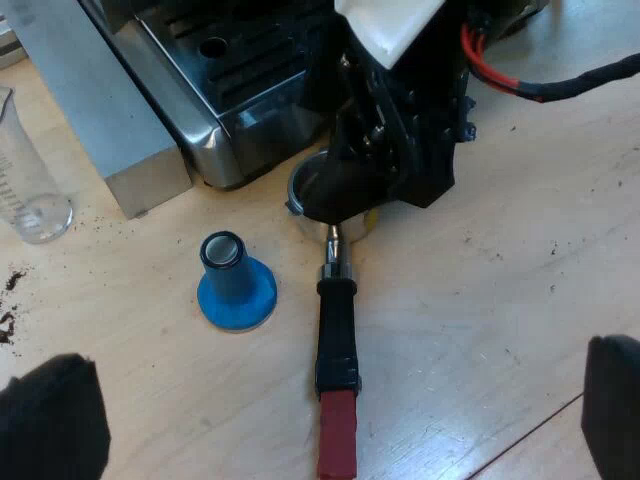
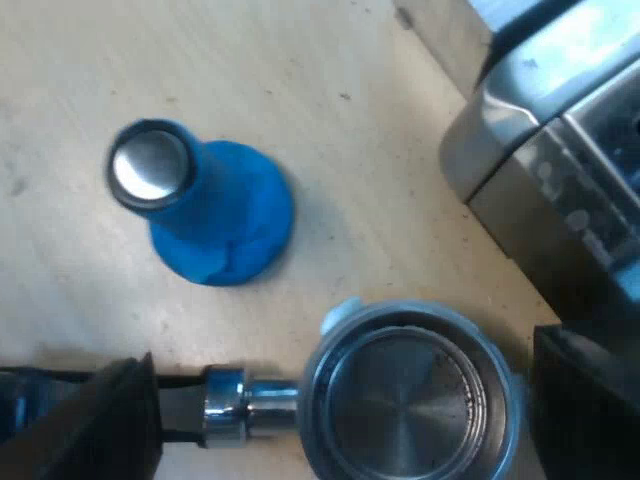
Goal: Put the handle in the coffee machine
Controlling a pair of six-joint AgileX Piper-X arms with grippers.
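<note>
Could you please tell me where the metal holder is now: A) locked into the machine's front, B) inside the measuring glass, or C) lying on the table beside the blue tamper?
C: the metal holder lies flat on the table with the blue tamper standing beside it, apart from the espresso machine.

left wrist: farther off, angled down toward machine (image 1: 225,100) | right wrist: close, straight down | shared: holder (image 2: 410,395), blue tamper (image 2: 205,210)

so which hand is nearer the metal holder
Right. The right hand is down at the metal holder, a finger either side of its basket; the left hand hangs higher, above its red handle end.
</note>
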